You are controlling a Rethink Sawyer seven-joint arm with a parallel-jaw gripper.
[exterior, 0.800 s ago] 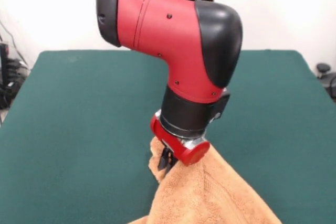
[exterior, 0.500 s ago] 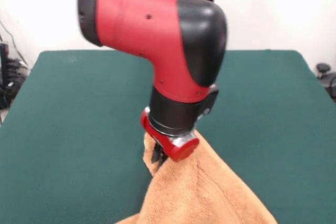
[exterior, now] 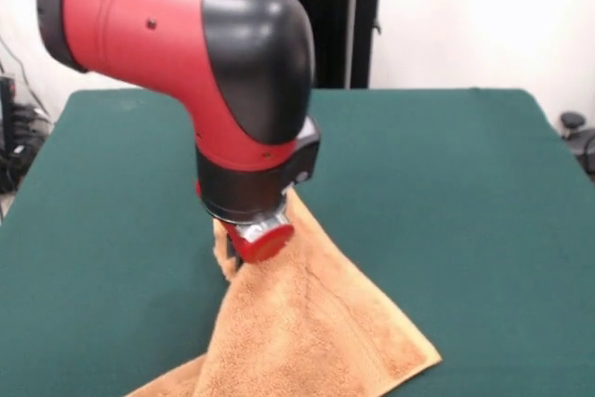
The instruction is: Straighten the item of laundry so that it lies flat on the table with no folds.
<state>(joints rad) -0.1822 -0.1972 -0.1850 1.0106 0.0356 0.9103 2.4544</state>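
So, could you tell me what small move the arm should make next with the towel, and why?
Probably carry on drawing the held corner outward, low over the table, before letting go. The gripper is shut on the towel, lifting one corner so the cloth hangs as a tented slope with a ridge down it, not flat. More pull should take out that ridge.

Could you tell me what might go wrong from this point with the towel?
The gripper holds the towel by one raised edge, so the cloth may slip free mid-pull. The towel's lower part runs out of the front view at the bottom, toward the near edge of the table; it could slide off.
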